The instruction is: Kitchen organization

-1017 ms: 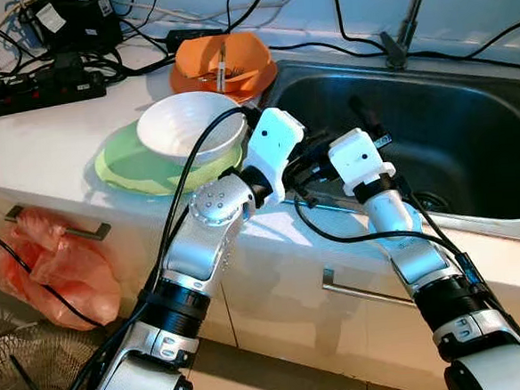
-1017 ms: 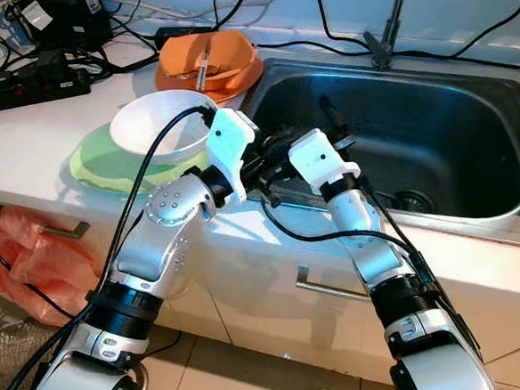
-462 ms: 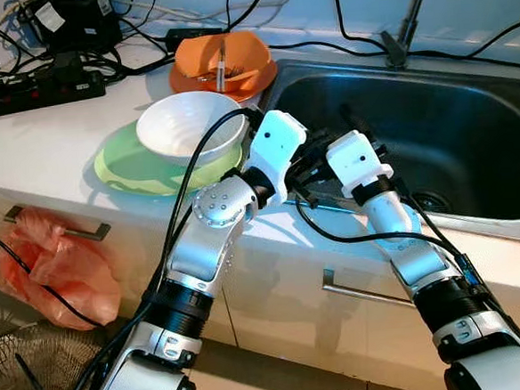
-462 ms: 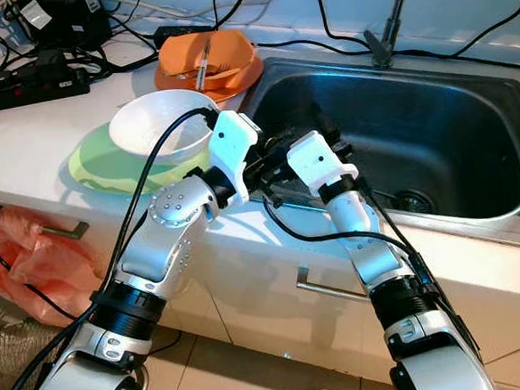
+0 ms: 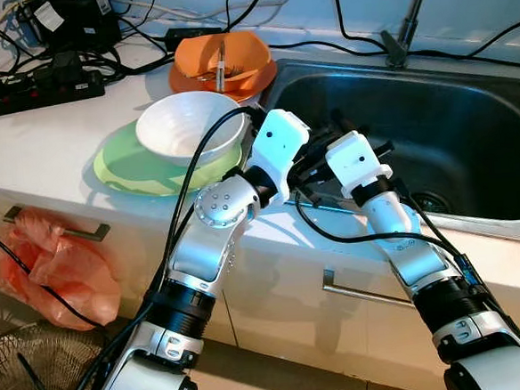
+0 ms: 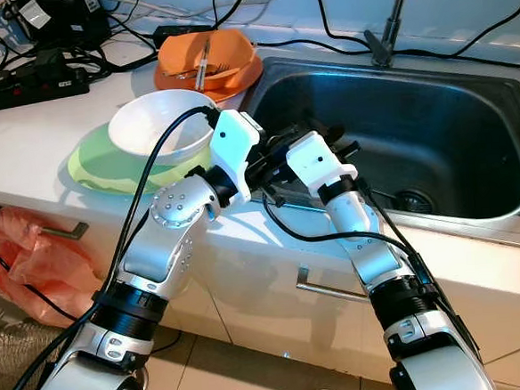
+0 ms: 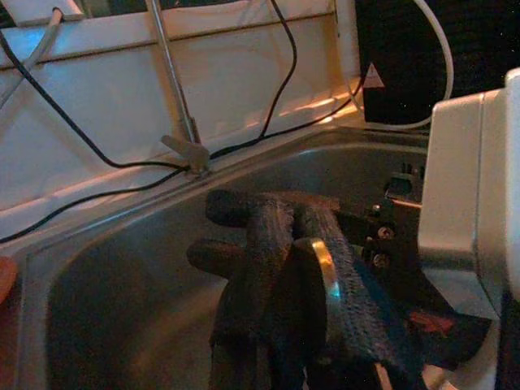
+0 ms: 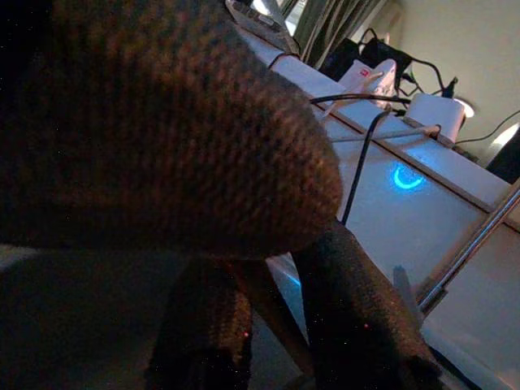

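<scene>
At the middle of the head views, the two grippers meet over the near left rim of the stainless steel sink [image 5: 470, 136]. In the left wrist view, the left gripper [image 7: 276, 268] shows its black textured fingers [image 7: 268, 236] pressed around a thin shiny curved piece of metal [image 7: 325, 272]. What this object is cannot be told, though it seems to be the thing in hand for the kitchen tidying. The right gripper [image 5: 359, 139] sits just beside it, its white housing touching or nearly touching the left one; whether its fingers are parted or clenched cannot be told, since its wrist view is dark and crowded by black padding.

Left of the grippers, in the centre-left of the frame, a white ceramic bowl [image 5: 188, 129] rests on a flat light-green plate [image 5: 124, 164] on the white counter [image 5: 33, 139]. Behind them, toward the upper middle, an orange plastic bowl [image 5: 224, 64] holds utensils. A black power strip with tangled cables [image 5: 38, 85] lies at upper left. An orange plastic bag [image 5: 51, 268] hangs from a drawer handle at lower left.

The risk, as I judge it, is crowding: with both wrists so close, a hand-over could slip and drop the metal piece into the basin, and the left arm's black cable [image 5: 188, 182] loops near the white bowl and could drag it.
</scene>
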Controlling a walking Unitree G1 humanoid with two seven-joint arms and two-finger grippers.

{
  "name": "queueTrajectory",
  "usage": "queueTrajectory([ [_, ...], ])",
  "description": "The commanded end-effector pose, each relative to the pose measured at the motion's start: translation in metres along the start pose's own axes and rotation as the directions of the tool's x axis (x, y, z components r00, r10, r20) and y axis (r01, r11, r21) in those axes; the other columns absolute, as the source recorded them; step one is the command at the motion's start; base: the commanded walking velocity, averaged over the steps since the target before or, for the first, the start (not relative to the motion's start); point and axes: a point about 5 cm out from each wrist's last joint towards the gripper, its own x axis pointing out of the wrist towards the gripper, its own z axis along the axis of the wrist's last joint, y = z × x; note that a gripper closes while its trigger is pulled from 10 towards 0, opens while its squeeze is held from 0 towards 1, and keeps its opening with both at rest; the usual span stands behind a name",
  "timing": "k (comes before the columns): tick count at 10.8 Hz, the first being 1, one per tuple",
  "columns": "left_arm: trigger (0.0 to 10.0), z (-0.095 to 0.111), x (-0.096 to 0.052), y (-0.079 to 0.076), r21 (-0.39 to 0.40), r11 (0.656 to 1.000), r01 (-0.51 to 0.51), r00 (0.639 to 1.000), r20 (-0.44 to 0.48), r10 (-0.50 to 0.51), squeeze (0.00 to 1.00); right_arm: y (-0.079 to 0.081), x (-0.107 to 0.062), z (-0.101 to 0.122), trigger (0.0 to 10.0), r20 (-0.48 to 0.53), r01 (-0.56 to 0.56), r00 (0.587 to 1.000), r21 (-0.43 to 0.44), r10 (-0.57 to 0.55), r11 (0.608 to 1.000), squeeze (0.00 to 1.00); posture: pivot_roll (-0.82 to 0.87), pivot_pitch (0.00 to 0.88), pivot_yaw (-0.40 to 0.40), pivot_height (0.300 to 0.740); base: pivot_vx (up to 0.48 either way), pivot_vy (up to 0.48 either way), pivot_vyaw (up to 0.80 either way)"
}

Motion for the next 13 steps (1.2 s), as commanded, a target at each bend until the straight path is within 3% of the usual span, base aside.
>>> queueTrajectory([
  [1, 10.0, -0.009, -0.002, 0.003, 0.001, 1.0, -0.019, 0.998, -0.054, 0.019, 0.0, -0.002, 0.001, 0.005, 0.0, 0.023, 0.01, 1.0, 0.012, -0.01, 1.0, 0.0, -0.02, 0.073, 0.038, 0.74, 0.0, 0.0, 0.0],
  [2, 10.0, -0.01, -0.002, 0.004, 0.003, 1.0, -0.025, 0.998, -0.059, 0.025, 1.0, -0.001, 0.001, 0.005, 0.0, 0.023, 0.01, 1.0, 0.011, -0.011, 1.0, 0.0, -0.02, 0.069, 0.038, 0.74, 0.0, 0.0, 0.0],
  [6, 10.0, -0.014, -0.004, 0.004, -0.003, 0.999, -0.032, 0.997, -0.075, 0.032, 1.0, -0.005, 0.001, 0.003, 0.0, 0.01, 0.031, 0.999, 0.006, -0.031, 1.0, 0.0, -0.02, 0.068, 0.038, 0.74, 0.0, 0.0, 0.0],
  [8, 10.0, -0.015, -0.01, 0.009, 0.017, 0.996, -0.083, 0.993, -0.078, 0.084, 1.0, -0.009, 0.001, -0.002, 0.0, -0.017, 0.056, 0.998, 0.005, -0.056, 0.998, 0.0, -0.01, 0.066, 0.031, 0.74, 0.0, 0.0, 0.0],
  [9, 10.0, -0.015, -0.013, 0.012, 0.018, 0.994, -0.104, 0.992, -0.076, 0.105, 0.0, -0.011, 0.0, -0.005, 0.0, -0.032, 0.066, 0.997, -0.001, -0.066, 0.998, 0.0, -0.01, 0.067, 0.029, 0.74, 0.0, 0.0, 0.0],
  [12, 10.0, -0.016, -0.026, 0.022, 0.023, 0.977, -0.212, 0.974, -0.073, 0.213, 0.0, -0.024, 0.0, -0.019, 0.0, -0.137, 0.148, 0.98, 0.017, -0.144, 0.989, 0.0, 0.0, 0.07, 0.018, 0.74, 0.0, 0.0, 0.0],
  [13, 10.0, -0.019, -0.031, 0.027, 0.025, 0.964, -0.264, 0.961, -0.079, 0.266, 0.0, -0.031, 0.0, -0.026, 9.0, -0.198, 0.203, 0.962, 0.048, -0.19, 0.978, 0.0, 0.0, 0.07, 0.018, 0.74, 0.0, 0.0, 0.0],
])
